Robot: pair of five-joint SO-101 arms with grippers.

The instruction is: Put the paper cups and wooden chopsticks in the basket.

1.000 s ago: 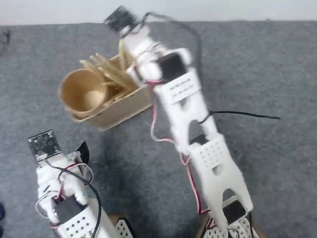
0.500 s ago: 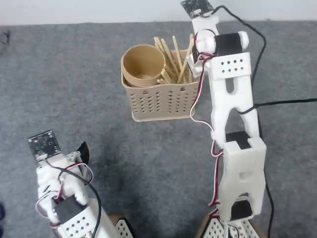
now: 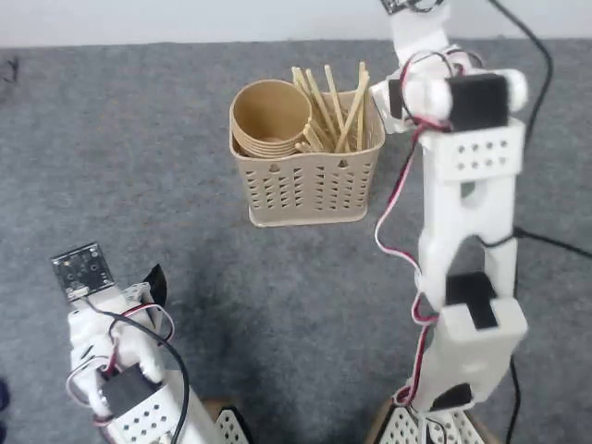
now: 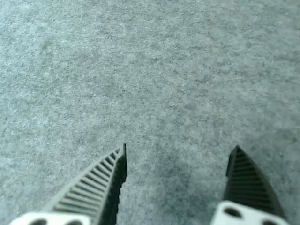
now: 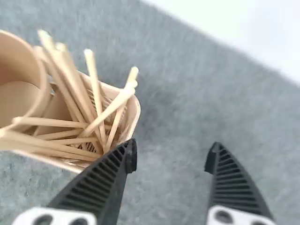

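right arm [image 3: 467, 185] swung off basket [image 3: 305, 185] | cups [image 3: 268, 116], chopsticks [image 3: 338, 102] inside | jaws apart

Soft, even light falls from above. The basket [image 3: 305, 185] casts a faint shadow on the grey worktop [image 3: 139, 139]. The far wall [image 3: 92, 18] looks bright white.

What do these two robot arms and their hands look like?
The left arm and right arm are white plastic segments, some dotted with small holes, joined by black motor blocks. Thin red, white and black cables loop along them. A small dark circuit board tops the left wrist. The left hand and right hand each have two dark, pointed, ribbed fingers on white bases.
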